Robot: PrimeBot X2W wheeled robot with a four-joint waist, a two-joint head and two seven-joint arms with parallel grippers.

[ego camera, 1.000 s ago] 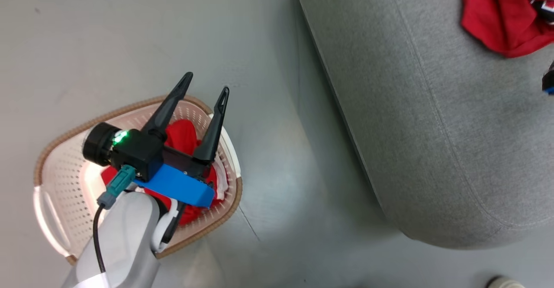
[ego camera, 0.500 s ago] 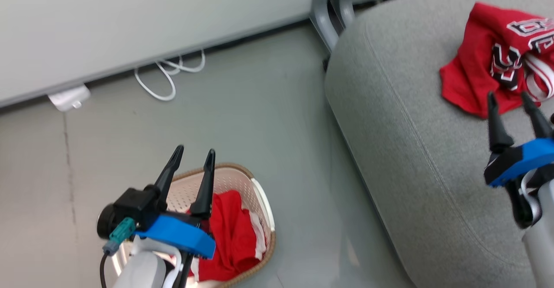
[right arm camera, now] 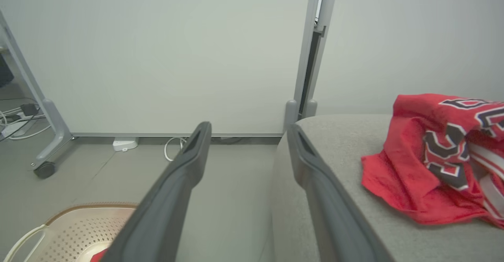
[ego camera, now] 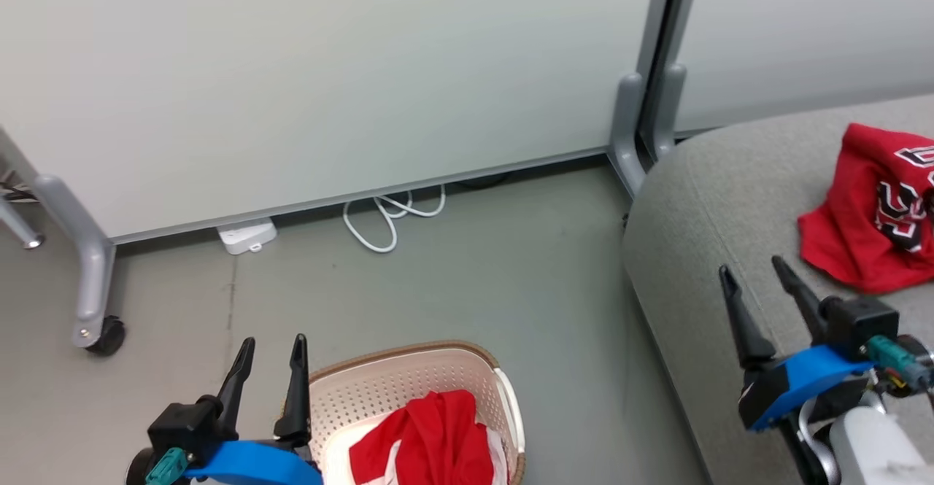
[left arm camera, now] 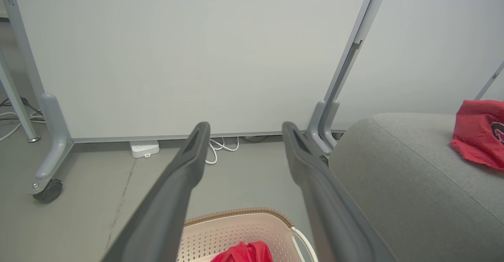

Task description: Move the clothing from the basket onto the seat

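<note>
A red jersey (ego camera: 872, 226) with black-and-white lettering lies crumpled on the grey seat (ego camera: 715, 200), also in the right wrist view as the jersey (right arm camera: 429, 163). Red shorts with a white stripe (ego camera: 430, 445) lie in the cream basket (ego camera: 408, 379) on the floor at the bottom centre. My left gripper (ego camera: 270, 343) stands open and empty just left of the basket, fingers pointing at the wall. My right gripper (ego camera: 751, 270) is open and empty over the seat's front part, left of and below the jersey. Both wrist views show spread fingers with nothing between them.
A pale partition wall (ego camera: 328, 69) on wheeled grey legs (ego camera: 91, 281) runs across the back. A white cable (ego camera: 390, 215) and a white power block (ego camera: 246, 235) lie on the grey floor at its foot. Bare floor lies between basket and seat.
The head camera has tilted up, so the wall has come into view and the basket has slid to the bottom edge. The left gripper is no longer over the basket but beside it.
</note>
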